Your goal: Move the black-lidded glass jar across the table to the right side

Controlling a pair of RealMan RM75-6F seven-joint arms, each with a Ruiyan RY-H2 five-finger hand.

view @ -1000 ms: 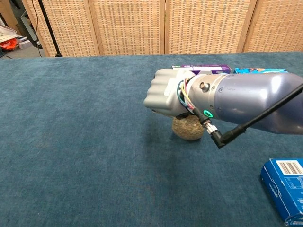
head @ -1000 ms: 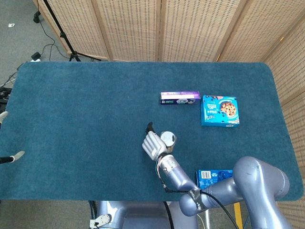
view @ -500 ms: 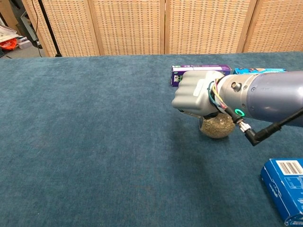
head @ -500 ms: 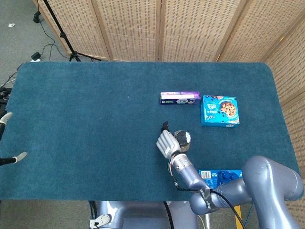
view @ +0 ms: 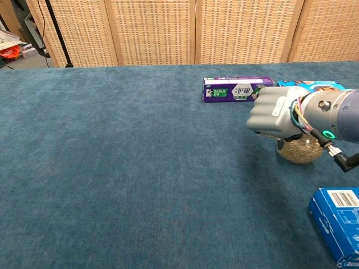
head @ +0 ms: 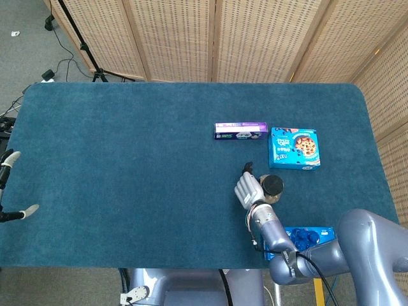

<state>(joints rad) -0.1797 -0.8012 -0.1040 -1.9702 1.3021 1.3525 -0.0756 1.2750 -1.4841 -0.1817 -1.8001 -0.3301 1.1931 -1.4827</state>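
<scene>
Fingers (view: 268, 115) of my right hand (head: 249, 190) are curled around the upper part of the black-lidded glass jar (head: 273, 187), so that the hand holds it from the side and over the lid edge; from the chest camera only the jar's rounded lower body, filled with a brownish grainy material, shows under the hand. Whether the base rests on the bench (head: 127, 159) or hangs just above it I cannot tell.

The jar lies just in front of the blue cookie box (head: 294, 148), toward my body, and near it. The purple toothpaste box (head: 240, 131) lies beside the cookie box on its left, farther from the jar. A second blue box (view: 338, 221) sits at the near bench edge, on my side of the jar and to its right, partly cut off by the frame.

Handling, as I judge it: glass is stiff, smooth and breakable, and the filling adds some weight, so a firm wrap around the shoulder just under the lid is the safest hold; a grip on the lid alone could slip or twist.

Hidden or unclear: my hand covers the jar's neck and most of the lid in the chest view, so the contact of the fingertips is not visible. My left hand (head: 7, 159) shows only as pale fingers at the far left edge, well apart from the cookie box; its pose cannot be made out.
</scene>
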